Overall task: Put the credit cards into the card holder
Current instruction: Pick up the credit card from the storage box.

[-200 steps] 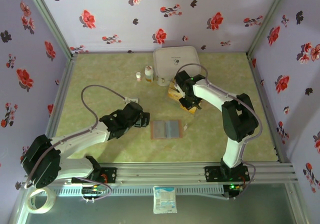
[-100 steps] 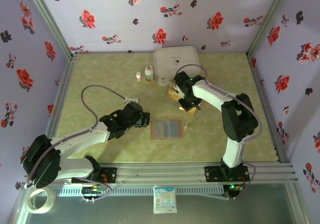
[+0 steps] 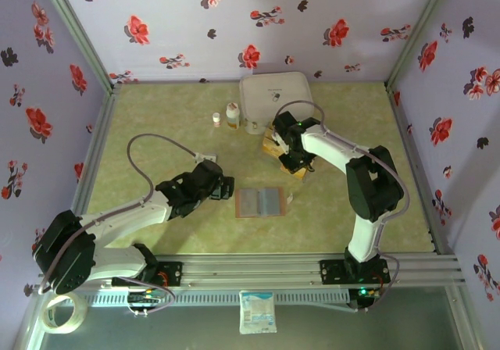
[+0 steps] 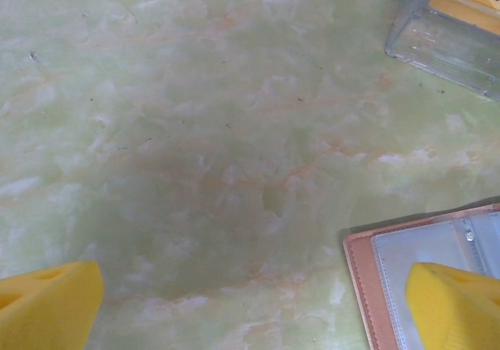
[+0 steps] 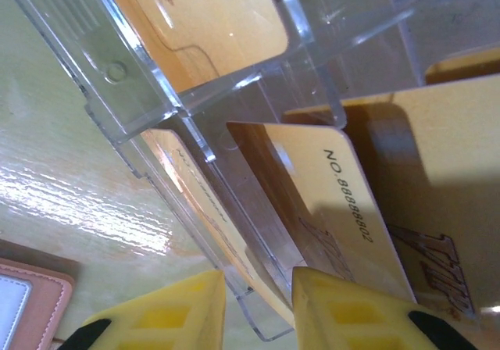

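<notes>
Right hand (image 5: 258,291) works at the clear plastic rack (image 5: 148,100) of golden credit cards (image 5: 351,201), fingers narrowly apart astride a card's edge — whether it pinches cannot be told. Left hand (image 4: 254,303), spread wide, hovers over the table (image 4: 195,131) beside the card holder (image 3: 261,202) — lying open, mid-table.

A lab test booth: flowered walls (image 3: 234,22) enclose a marbled green tabletop (image 3: 156,127).
</notes>
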`<action>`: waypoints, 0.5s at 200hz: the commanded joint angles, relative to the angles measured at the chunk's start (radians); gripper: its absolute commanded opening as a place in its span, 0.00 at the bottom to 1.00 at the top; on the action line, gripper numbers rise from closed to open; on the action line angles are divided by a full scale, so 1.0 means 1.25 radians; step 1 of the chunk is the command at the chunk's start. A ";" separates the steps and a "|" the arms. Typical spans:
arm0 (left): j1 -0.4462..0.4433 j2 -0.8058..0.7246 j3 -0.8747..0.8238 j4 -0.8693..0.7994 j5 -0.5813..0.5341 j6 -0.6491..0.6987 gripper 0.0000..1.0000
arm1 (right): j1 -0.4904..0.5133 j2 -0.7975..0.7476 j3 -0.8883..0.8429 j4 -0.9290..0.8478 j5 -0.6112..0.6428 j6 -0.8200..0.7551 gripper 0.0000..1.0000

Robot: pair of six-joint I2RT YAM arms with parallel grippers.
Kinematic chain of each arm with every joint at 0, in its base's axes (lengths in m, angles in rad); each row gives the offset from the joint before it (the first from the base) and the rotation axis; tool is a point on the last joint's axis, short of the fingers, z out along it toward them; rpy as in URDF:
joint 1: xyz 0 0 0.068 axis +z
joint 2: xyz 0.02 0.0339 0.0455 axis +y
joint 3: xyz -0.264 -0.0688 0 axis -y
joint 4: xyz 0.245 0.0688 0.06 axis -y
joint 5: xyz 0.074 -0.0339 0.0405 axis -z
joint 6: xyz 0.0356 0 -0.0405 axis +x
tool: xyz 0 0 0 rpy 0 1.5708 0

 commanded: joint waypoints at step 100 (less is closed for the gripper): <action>0.009 0.004 -0.006 0.012 0.003 0.008 1.00 | 0.006 -0.018 0.015 -0.037 -0.028 -0.006 0.11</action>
